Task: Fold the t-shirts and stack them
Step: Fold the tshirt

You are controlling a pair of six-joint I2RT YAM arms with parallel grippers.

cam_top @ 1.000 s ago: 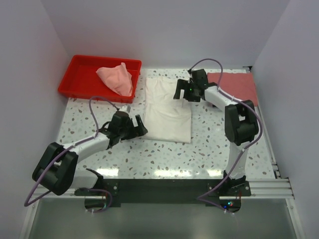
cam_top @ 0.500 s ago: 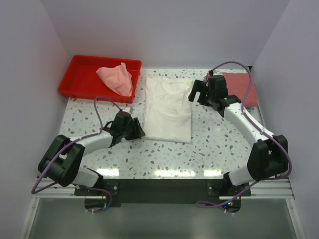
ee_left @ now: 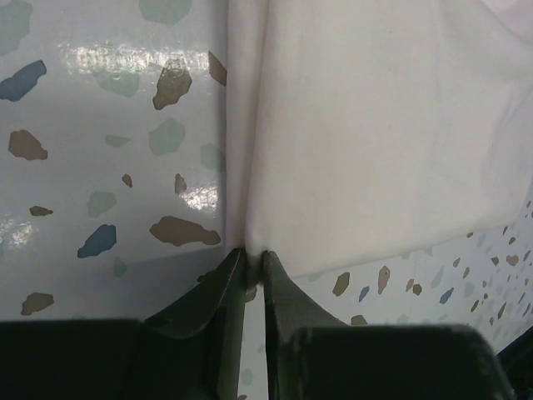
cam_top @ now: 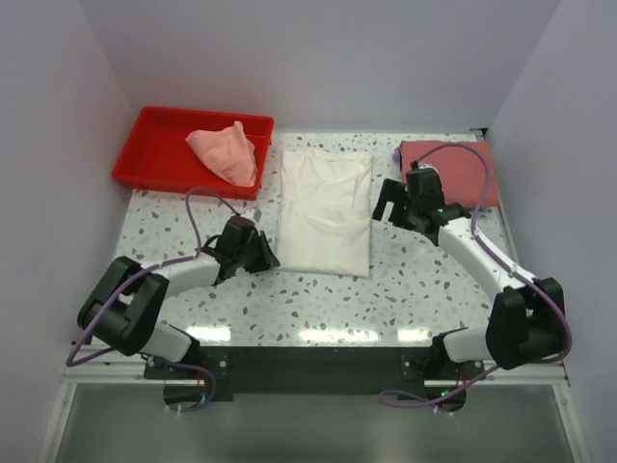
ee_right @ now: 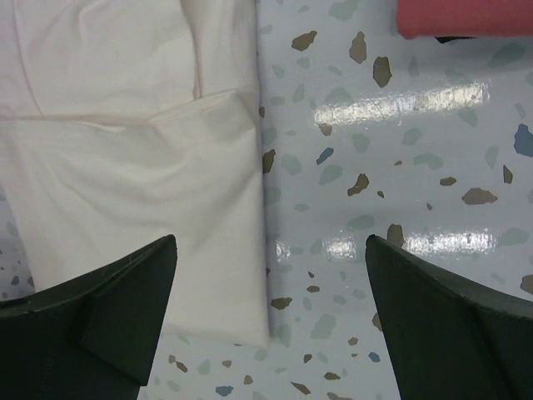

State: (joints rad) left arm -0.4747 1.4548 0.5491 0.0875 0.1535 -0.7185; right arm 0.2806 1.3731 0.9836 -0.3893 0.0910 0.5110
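The white t-shirt [cam_top: 325,212] lies folded as a long rectangle in the middle of the tabletop [cam_top: 318,299], its edges mostly straight. The left pincer [cam_top: 262,256] sits low at the shirt's near left corner. The left wrist view shows what the overhead view cannot: the pincer [ee_left: 254,252] is closed on the cloth's [ee_left: 375,142] folded left edge, which creases down into the tips. The right pincer [cam_top: 388,206] hangs beside the shirt's right edge. In its wrist view the fingers [ee_right: 125,317] are spread wide over a bare strip of tabletop [ee_right: 375,167] between the white cloth [ee_right: 125,167] and the dusty-red t-shirt [ee_right: 466,17]. That folded dusty-red t-shirt [cam_top: 463,169] lies at the far right corner. The pink t-shirt [cam_top: 227,152] is crumpled in the red tray [cam_top: 159,145] at far left. The near half of the tabletop is open.
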